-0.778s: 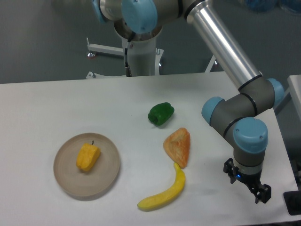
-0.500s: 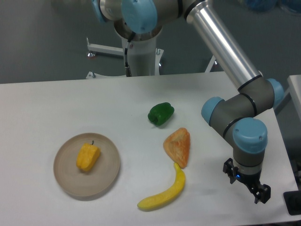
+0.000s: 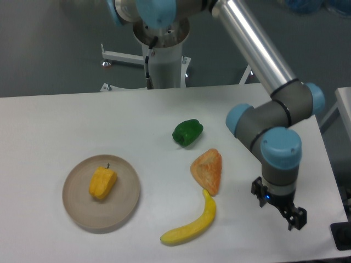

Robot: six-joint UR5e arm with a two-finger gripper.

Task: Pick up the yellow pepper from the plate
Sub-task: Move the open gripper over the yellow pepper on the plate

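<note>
Only one camera view here, so it all comes from that. The plate point(image 3: 82, 211) sits on the white bench point(image 3: 66, 131), and I'll use it as the landmark. The yellow pepper point(image 3: 102, 182) lies on the plate, a bit right of its centre, with its thin dark stem pointing toward the far rim. Nothing is touching it. To the right of the plate and further back there's a green pepper point(image 3: 187, 132), well apart from the plate. Also right of the plate, about level with it, is an orange wedge point(image 3: 208, 170), and just below that a banana point(image 3: 191, 223) curves toward the front of the bench; the banana's upper tip sits right at the wedge's lower edge, looks like touching but hard to be sure. The tool point(image 3: 278, 209) is way off on the far side of all that, well apart from the plate, hanging low over the bench at the end of the arm point(image 3: 258, 52). Its fingers point(image 3: 296, 219) are dark and small at this angle, so I cannot tell whether they're spread or together; nothing appears to be in them.
</note>
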